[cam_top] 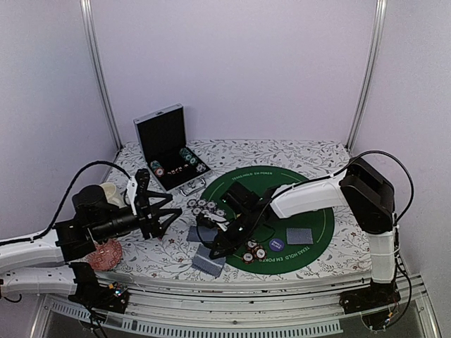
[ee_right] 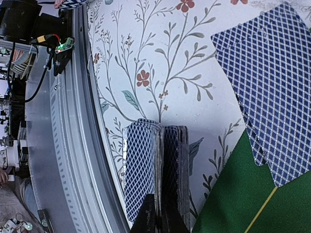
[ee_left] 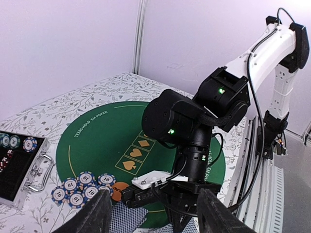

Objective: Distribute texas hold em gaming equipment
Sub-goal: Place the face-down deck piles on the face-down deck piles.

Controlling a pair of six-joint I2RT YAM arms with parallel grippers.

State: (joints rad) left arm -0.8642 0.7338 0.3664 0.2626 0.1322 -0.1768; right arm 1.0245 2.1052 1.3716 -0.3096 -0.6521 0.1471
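Off the near-left edge of the green mat (cam_top: 310,211), the right gripper (cam_top: 215,248) pinches a deck of cards (ee_right: 146,165). Left of the mat, the left gripper (cam_top: 171,220) hangs with jaws wide apart.

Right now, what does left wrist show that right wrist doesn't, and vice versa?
Only left wrist: the open chip case, a cluster of striped chips, an orange button, and the right arm seen from outside.
Only right wrist: the card deck edge-on at the right claw.
Both: blue-backed cards, the green mat, the floral cloth and the table's front rail.
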